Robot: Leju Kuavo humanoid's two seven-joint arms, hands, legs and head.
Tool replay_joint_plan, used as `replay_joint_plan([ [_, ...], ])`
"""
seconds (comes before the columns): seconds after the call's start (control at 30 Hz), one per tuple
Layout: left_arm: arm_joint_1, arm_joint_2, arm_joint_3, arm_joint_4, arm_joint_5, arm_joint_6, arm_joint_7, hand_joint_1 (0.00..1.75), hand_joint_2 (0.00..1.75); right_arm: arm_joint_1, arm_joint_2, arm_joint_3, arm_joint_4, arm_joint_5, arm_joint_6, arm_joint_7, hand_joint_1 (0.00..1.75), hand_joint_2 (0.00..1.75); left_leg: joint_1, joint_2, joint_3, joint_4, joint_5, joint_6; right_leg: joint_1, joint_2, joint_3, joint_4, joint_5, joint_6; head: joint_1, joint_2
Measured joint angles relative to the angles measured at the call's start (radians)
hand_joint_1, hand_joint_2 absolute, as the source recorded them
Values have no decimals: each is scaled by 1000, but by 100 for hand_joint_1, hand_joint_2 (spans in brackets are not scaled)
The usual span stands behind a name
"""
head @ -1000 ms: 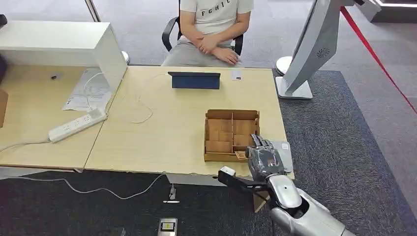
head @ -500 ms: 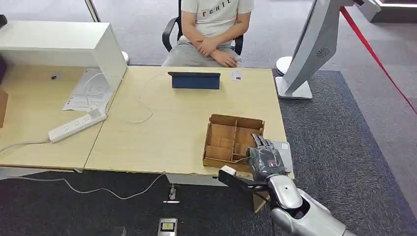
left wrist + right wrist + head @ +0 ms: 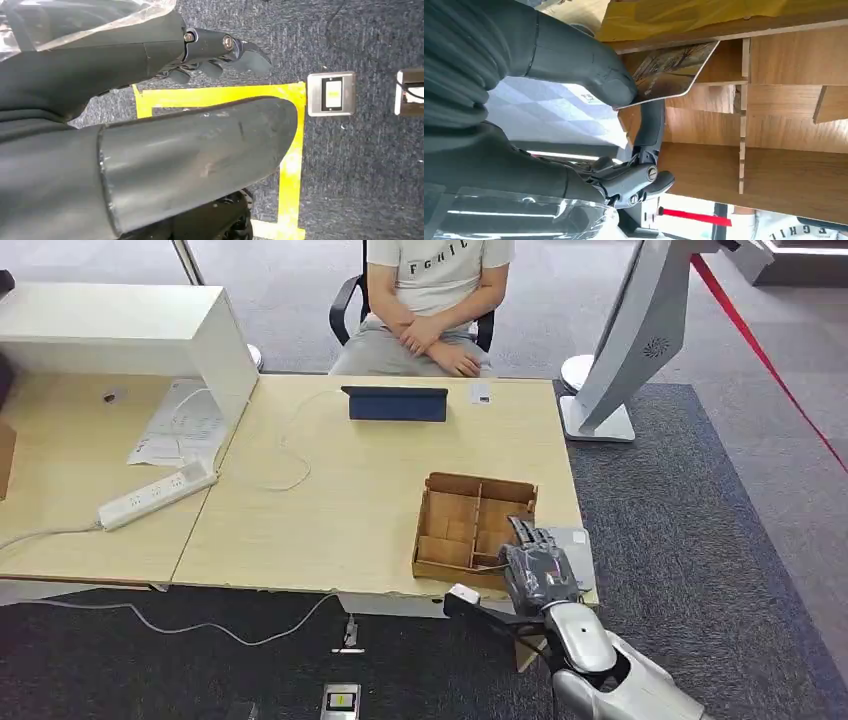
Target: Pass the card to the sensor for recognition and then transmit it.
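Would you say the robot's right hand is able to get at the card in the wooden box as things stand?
Probably yes: the right hand already pinches the card between thumb and a finger, over the open-topped wooden box, and nothing lies across it.

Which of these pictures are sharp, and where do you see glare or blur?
Head view: evenly lit and sharp, soft shadows under the table. Right wrist view: the card is sharp, the right hand close and soft, bright glare behind it. Left wrist view: the left hand is fairly sharp, the floor sharp.
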Motion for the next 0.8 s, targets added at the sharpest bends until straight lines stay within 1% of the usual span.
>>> replay_joint_plan([
  [0.23,12,0,1,2,0,11,-3,0,0,-5,7,5,9,37,-26,-8,175,175,0,0,0,0,0,0,0,0,0,0,0,0,0,0],
  [0.4,13,-7,2,7,-4,21,0,0,0,-29,8,6,9,66,-31,-1,175,175,0,0,0,0,0,0,0,0,0,0,0,0,0,0],
  [0.6,15,-14,3,10,-6,24,10,0,0,-48,-8,1,-25,94,-40,21,175,175,0,0,0,0,0,0,0,0,0,0,0,0,0,0],
  [0.8,15,-21,12,11,-5,36,12,0,0,-66,-22,-4,-60,107,-31,25,175,175,0,0,0,0,0,0,0,0,0,0,0,0,0,0],
])
